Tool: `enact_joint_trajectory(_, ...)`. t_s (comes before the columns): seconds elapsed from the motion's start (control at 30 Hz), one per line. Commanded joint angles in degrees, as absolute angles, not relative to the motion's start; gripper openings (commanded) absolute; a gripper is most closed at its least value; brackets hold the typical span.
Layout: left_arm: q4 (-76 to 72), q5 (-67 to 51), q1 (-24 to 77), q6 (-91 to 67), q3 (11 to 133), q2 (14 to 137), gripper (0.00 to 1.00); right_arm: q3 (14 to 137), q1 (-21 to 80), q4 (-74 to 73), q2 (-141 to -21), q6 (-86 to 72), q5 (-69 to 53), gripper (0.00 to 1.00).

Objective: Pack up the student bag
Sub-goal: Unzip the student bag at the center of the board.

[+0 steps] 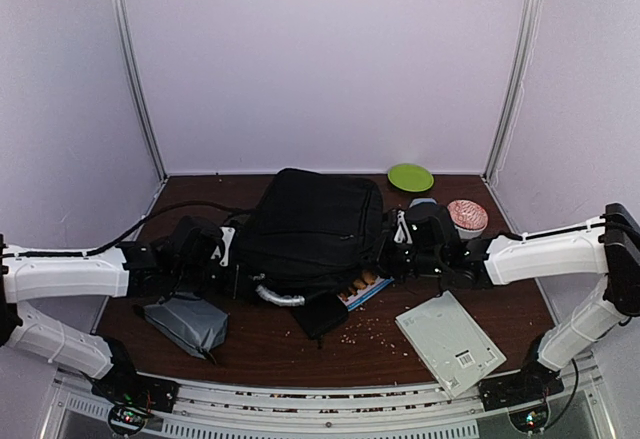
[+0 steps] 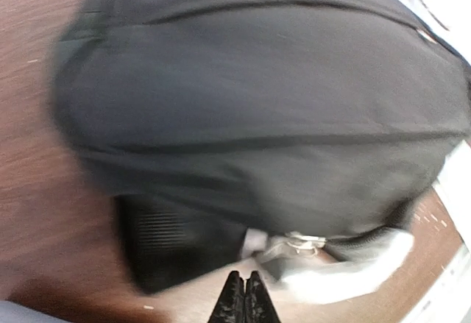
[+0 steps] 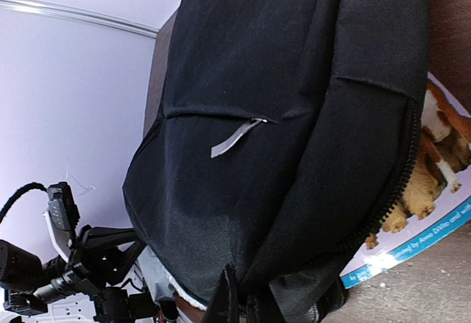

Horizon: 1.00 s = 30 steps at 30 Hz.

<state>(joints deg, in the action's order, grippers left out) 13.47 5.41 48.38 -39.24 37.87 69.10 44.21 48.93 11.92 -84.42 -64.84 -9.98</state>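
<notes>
Table [image 1: 270, 354], near edge: grey pouch [image 1: 186, 324] toward the left, flat white pack [image 1: 450, 344] toward the right.
Black case [image 1: 322, 314]: touching the student bag [image 1: 312, 229] at its near side.
Left gripper [image 2: 243, 302]: closed tip to tip on nothing, just short of the bag's grey-white handle [image 2: 360, 268].
Right gripper [image 3: 239, 304]: closed against the bag's right side; whether fabric is pinched cannot be told.
Student bag: flat, mid-table, between both grippers.
Picture book [image 1: 362, 291]: partly under the bag's near right corner.
Far right: patterned bowl [image 1: 467, 216], then green plate [image 1: 410, 176].
</notes>
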Motion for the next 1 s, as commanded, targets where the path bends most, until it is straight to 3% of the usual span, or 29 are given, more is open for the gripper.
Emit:
enact_joint_trajectory(0.0, 13.6, 8.2, 44.9, -37.9, 36.8, 69.0, 0.00, 42.4, 47.4, 7.7, -81.5, -62.7, -4.9, 0.00)
enact_joint_trajectory(0.2, 14.4, 8.5, 44.6, -36.0, 38.4, 69.5, 0.00, 41.7, 47.3, 7.8, -80.0, -60.8, -6.2, 0.00)
enact_joint_trajectory(0.23, 14.5, 8.5, 44.6, -35.7, 38.6, 69.3, 0.00, 41.9, 47.4, 7.9, -79.7, -60.3, -6.7, 0.04)
enact_joint_trajectory(0.37, 16.0, 7.8, 44.6, -33.7, 39.6, 67.9, 0.00, 43.5, 47.6, 6.2, -78.4, -58.6, -7.8, 0.37)
enact_joint_trajectory(0.5, 16.6, 10.4, 44.7, -33.9, 39.3, 64.3, 0.36, 44.4, 48.3, 2.3, -76.1, -57.8, -6.1, 0.60)
enact_joint_trajectory(0.57, 16.9, 12.4, 44.5, -34.1, 39.3, 62.7, 0.55, 44.3, 48.8, 0.8, -75.0, -57.7, -5.2, 0.66)
enact_joint_trajectory(0.63, 16.9, 12.7, 43.7, -34.6, 40.0, 62.3, 0.67, 44.2, 48.9, -0.3, -74.7, -58.1, -4.4, 0.70)
enact_joint_trajectory(0.8, 12.9, 5.3, 36.0, -35.5, 43.4, 67.0, 0.82, 43.2, 48.2, 1.2, -77.0, -61.2, -2.3, 0.78)
enact_joint_trajectory(0.97, 7.3, -5.0, 29.4, -38.1, 47.5, 78.1, 0.89, 45.2, 46.1, 4.2, -83.2, -63.6, -4.6, 0.82)
